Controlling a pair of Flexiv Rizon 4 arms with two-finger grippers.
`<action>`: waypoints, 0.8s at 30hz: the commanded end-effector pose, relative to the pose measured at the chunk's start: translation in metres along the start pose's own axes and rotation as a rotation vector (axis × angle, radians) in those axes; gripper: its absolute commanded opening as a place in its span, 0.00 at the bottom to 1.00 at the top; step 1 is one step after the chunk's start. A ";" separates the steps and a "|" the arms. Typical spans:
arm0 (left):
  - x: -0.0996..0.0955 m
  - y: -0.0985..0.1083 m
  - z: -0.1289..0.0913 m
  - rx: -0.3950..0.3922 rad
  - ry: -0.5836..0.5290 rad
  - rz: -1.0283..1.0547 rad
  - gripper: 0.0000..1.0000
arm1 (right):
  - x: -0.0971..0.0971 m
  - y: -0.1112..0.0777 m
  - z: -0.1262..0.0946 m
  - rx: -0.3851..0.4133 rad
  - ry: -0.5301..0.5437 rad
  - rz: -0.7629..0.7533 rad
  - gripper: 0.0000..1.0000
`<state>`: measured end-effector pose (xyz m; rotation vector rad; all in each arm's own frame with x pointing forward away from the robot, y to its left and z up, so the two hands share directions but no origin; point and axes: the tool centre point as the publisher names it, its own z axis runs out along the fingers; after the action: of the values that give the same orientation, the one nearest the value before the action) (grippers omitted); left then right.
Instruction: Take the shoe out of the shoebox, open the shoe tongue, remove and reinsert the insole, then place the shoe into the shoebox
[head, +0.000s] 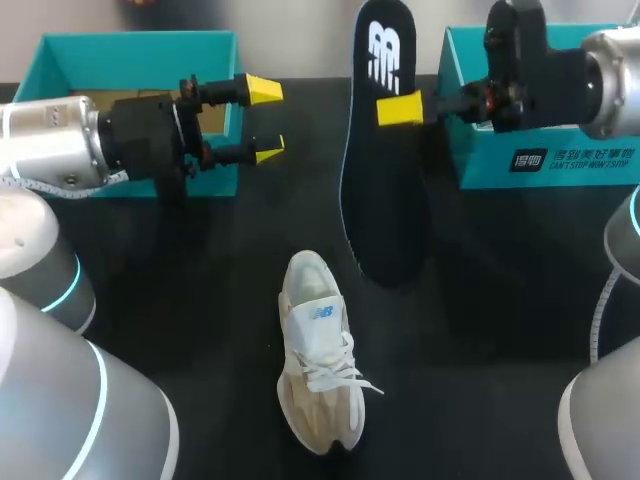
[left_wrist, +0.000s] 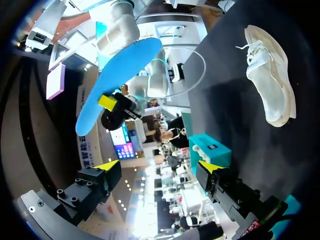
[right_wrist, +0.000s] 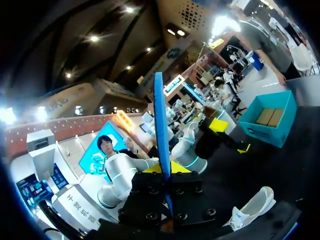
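The beige shoe lies on the black table, heel toward the boxes, laces loose. Its dark insole hangs upright above the table behind the shoe, with my right gripper shut on its edge. In the right wrist view the insole stands edge-on between the right gripper's fingers, and the shoe lies beyond. My left gripper hovers open and empty left of the insole, in front of the left box. In the left wrist view the insole's blue underside is ahead of the left gripper, and the shoe is off to one side.
A teal shoebox stands at the back left behind my left arm. A second teal box part stands at the back right under my right arm. Black tabletop surrounds the shoe.
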<state>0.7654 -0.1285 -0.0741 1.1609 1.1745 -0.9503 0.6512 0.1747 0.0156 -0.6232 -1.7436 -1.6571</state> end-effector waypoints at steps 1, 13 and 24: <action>0.003 -0.006 -0.001 -0.012 -0.007 0.002 1.00 | -0.027 0.021 0.012 0.043 0.061 0.008 0.00; 0.003 -0.006 -0.001 -0.012 -0.007 0.002 1.00 | -0.035 0.022 0.011 0.067 0.053 0.030 0.00; 0.013 -0.010 0.000 0.040 0.014 -0.018 1.00 | -0.078 0.031 -0.009 0.005 0.052 0.332 0.00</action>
<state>0.7547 -0.1323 -0.0841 1.1641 1.1813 -0.9787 0.7192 0.1752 -0.0212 -0.7940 -1.5188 -1.4626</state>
